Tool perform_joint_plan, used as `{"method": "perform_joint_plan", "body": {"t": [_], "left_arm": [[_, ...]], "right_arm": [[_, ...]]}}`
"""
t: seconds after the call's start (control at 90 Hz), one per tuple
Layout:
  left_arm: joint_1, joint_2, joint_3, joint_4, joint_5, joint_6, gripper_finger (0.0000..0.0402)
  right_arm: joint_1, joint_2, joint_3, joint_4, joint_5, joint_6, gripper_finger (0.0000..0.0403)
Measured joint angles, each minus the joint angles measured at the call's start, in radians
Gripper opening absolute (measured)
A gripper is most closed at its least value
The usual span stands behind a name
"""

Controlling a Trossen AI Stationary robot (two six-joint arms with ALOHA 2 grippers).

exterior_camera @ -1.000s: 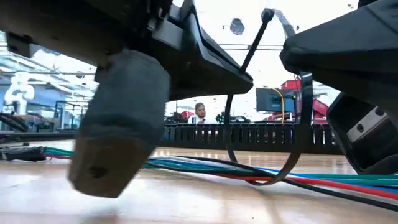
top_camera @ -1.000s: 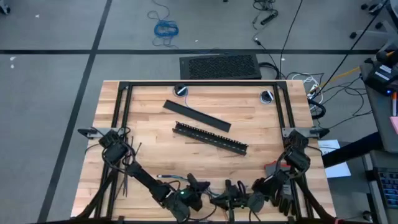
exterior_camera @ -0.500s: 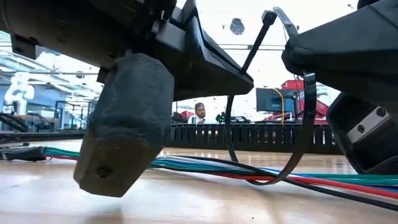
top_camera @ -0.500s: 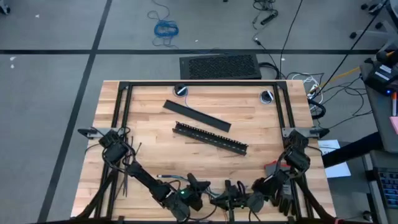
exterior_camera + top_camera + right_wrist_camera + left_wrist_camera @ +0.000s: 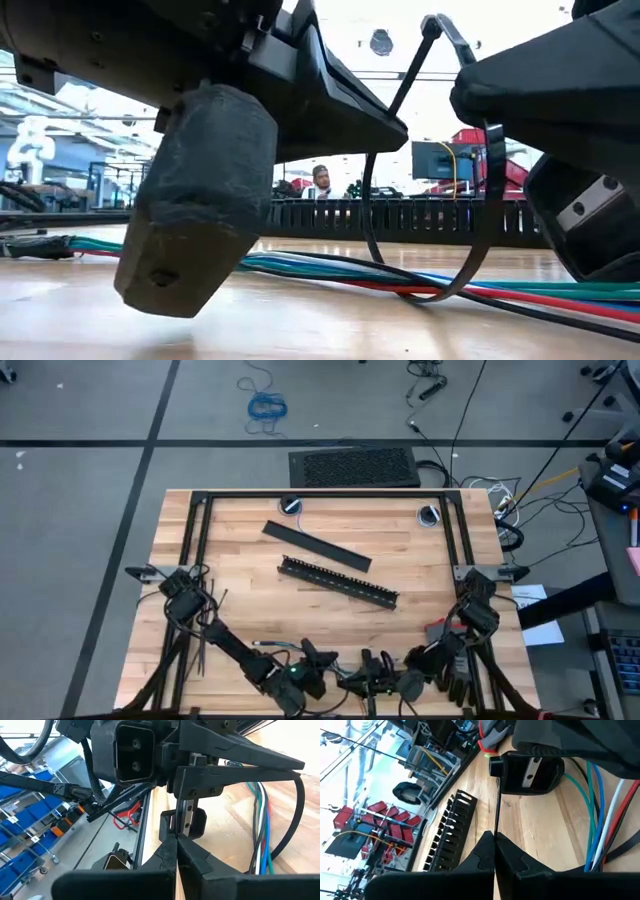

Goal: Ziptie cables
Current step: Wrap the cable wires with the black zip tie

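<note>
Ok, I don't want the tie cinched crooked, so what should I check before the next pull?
1. Does the ziptie pass under the cables: ok.
2. Is the left claw shut on the ziptie's strap near its head: ok.
3. The right claw is shut; what it grips: cannot tell.
4. Is the tail through the head: cannot tell.
5. Is the loop snug on the cables: not ok, wide and slack.
6. Does the slotted bar lie clear of both claws: ok.
</note>
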Motion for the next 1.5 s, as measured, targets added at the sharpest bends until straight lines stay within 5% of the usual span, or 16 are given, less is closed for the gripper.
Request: {"method": "perform_joint_plan", "body": {"t": [1.5], "left_arm": [[-0.014,-0.001,0.001,-0.034,-0.017,0.063,0.0000]], "right_arm": [[-0.021,0.005,-0.002,0.129,0.023,-0.031,0.0000]]}}
